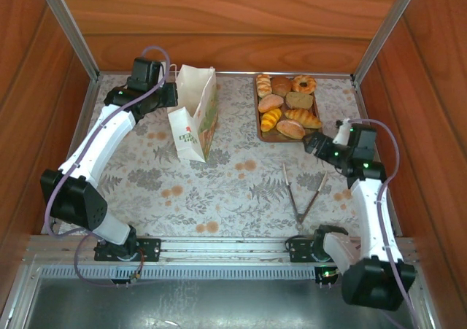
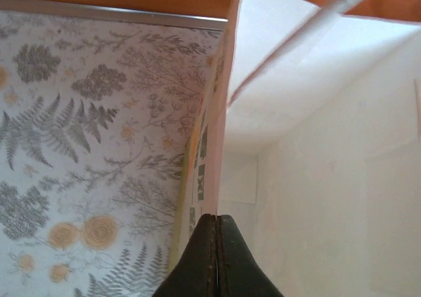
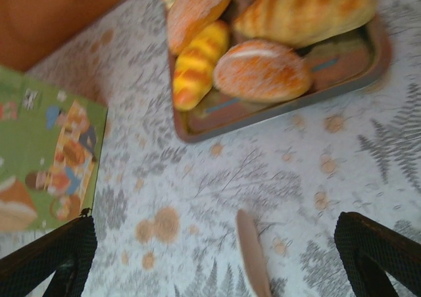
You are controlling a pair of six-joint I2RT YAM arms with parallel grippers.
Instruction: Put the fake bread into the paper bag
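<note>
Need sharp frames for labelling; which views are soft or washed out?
Top external: even light, sharp, no glare on the paper bag. Left wrist: the bag's white inside is washed out, nearly featureless. Right wrist: soft overall, fake bread slightly blurred.

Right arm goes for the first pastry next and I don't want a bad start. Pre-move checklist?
1. Left gripper shut on the wall edge of the paper bag: ok.
2. Bag upright, mouth open, white inside visible in the left wrist view: ok.
3. Right gripper open, holding nothing: ok.
4. Fake bread all on the tray, just ahead of the right gripper: ok.
5. Tongs out of the way: not ok, one tip lies on the table between the right gripper's fingers in its wrist view.
6. Bag steady enough for a drop-in: cannot tell.
</note>
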